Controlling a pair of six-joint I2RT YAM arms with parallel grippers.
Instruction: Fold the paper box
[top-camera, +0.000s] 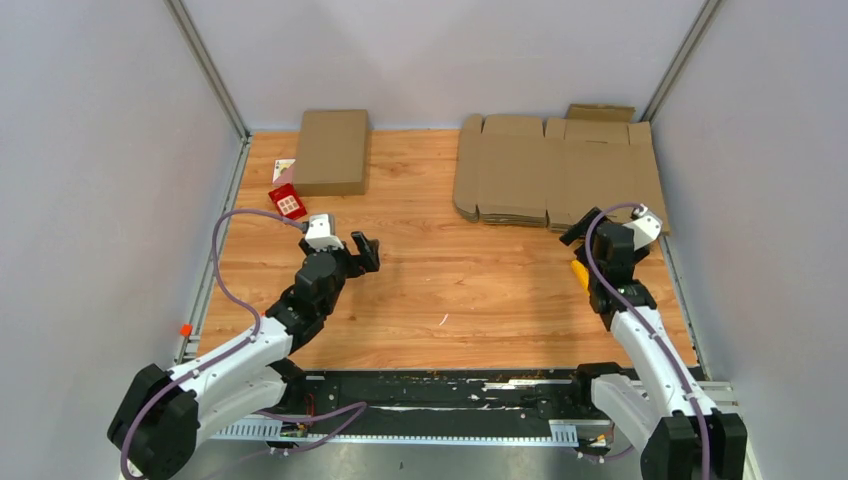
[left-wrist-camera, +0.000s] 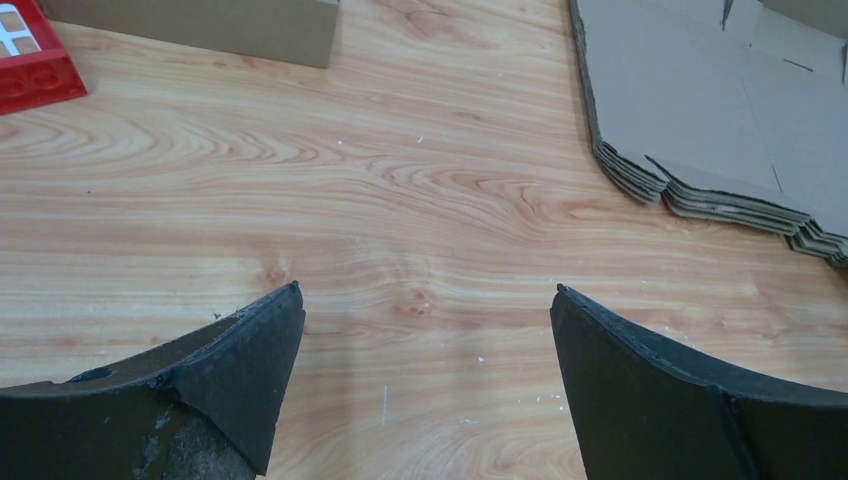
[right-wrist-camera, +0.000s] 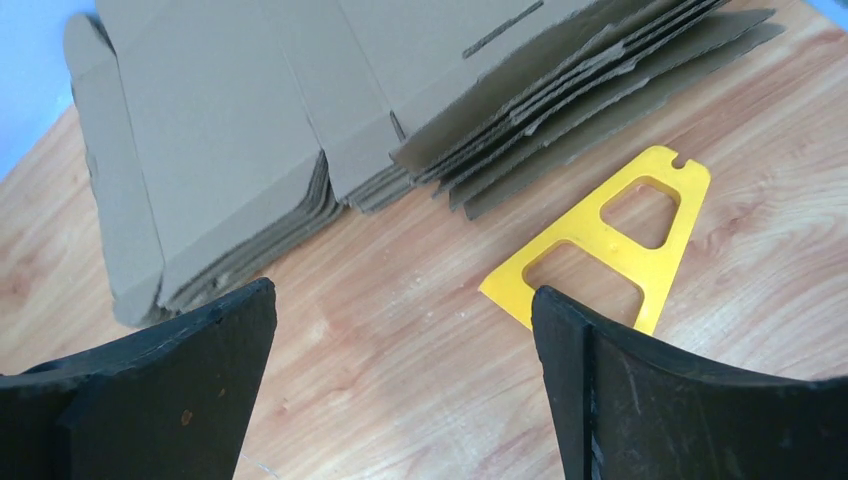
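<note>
Brown corrugated top blank (top-camera: 520, 165) on stack of blanks (right-wrist-camera: 560, 110); left gripper (left-wrist-camera: 427, 288) and right gripper (right-wrist-camera: 402, 290) splayed, empty; hazard: several sheets pinched together, edges closely layered.

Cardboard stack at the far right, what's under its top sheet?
More flat brown blanks, their layered edges showing along the near side of the stack. The lower sheets' faces and the table beneath are covered.

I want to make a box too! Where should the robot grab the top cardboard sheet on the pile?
Probably its near edge, coming in low from the front with the right fingers. The top cardboard sheet lies flat on the pile, so only an edge fits between them, and the layers fan apart there.
</note>
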